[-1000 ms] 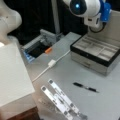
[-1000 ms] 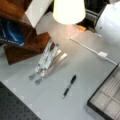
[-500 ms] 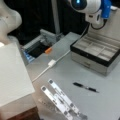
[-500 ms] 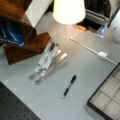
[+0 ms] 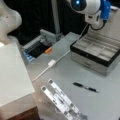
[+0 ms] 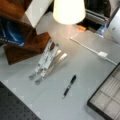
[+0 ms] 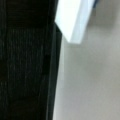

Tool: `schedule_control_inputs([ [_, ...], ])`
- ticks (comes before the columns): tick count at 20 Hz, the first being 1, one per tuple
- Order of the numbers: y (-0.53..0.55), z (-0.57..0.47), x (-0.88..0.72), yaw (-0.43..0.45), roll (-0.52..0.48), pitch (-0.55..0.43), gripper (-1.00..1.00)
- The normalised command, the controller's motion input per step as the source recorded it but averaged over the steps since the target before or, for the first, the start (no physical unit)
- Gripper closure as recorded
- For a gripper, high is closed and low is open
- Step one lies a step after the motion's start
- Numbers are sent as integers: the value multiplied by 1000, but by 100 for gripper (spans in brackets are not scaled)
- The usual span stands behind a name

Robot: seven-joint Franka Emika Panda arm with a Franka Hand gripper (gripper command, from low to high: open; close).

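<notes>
My gripper (image 5: 97, 22) hangs at a front view's top right, on a white arm with a blue light, just above the back of an open grey compartment box (image 5: 96, 53). It holds nothing that I can see. The same box (image 6: 107, 100) fills the lower right corner in a front view. A black pen (image 5: 86, 87) lies on the grey table in front of the box, also seen as the pen (image 6: 69, 86). The wrist view shows only a dark surface, a pale surface and a white block (image 7: 72, 20).
A folded metal stand (image 5: 61, 100) (image 6: 47, 62) lies near the pen. A white cable with an adapter (image 5: 51, 63) (image 6: 102, 54) crosses the table. A white box (image 5: 12, 75) stands at left. A lamp shade (image 6: 68, 11), a wooden shelf (image 6: 25, 42) and an orange item (image 5: 48, 50) are also present.
The arm's end has shifted only slightly at the top of the view. Nothing on the table has moved.
</notes>
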Motion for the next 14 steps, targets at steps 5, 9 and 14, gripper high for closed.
schedule_control_inputs([
  [5, -282, 16, -166, -27, -37, 120, -100],
  [9, -404, 34, -161, 80, -118, 151, -100],
  [14, -526, 92, -107, 120, -229, 182, -100],
])
